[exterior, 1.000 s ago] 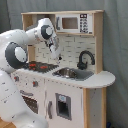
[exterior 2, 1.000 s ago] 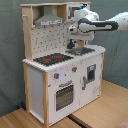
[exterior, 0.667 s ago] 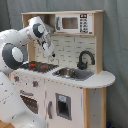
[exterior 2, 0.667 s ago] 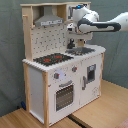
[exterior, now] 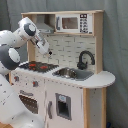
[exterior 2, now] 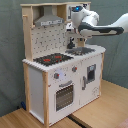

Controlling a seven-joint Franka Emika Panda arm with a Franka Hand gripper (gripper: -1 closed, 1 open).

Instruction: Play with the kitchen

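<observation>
The kitchen [exterior: 95, 80] is a toy one of white panels and a light wood frame, seen in both exterior views. It has a pegboard back [exterior: 67, 50], a grey hood [exterior 2: 47, 21], a black faucet [exterior: 85, 59], a sink [exterior: 70, 73], a red-ringed hob [exterior: 39, 65] and an oven door [exterior 2: 64, 95]. My white arm reaches in front of the top shelf. My gripper [exterior: 47, 50] hangs high above the front of the counter, between hob and sink, away from the pegboard. In the second exterior view the gripper [exterior 2: 71, 42] sits just above the sink [exterior 2: 82, 50].
A toy microwave [exterior: 72, 23] sits in the top shelf beside the hood. The kitchen stands on a wooden surface [exterior 2: 102, 112] with a grey curtain behind. A dark dispenser panel [exterior 2: 91, 72] is on the right-hand door.
The arm's wrist has shifted a little toward the first exterior view's left, and the gripper now hangs higher over the counter.
</observation>
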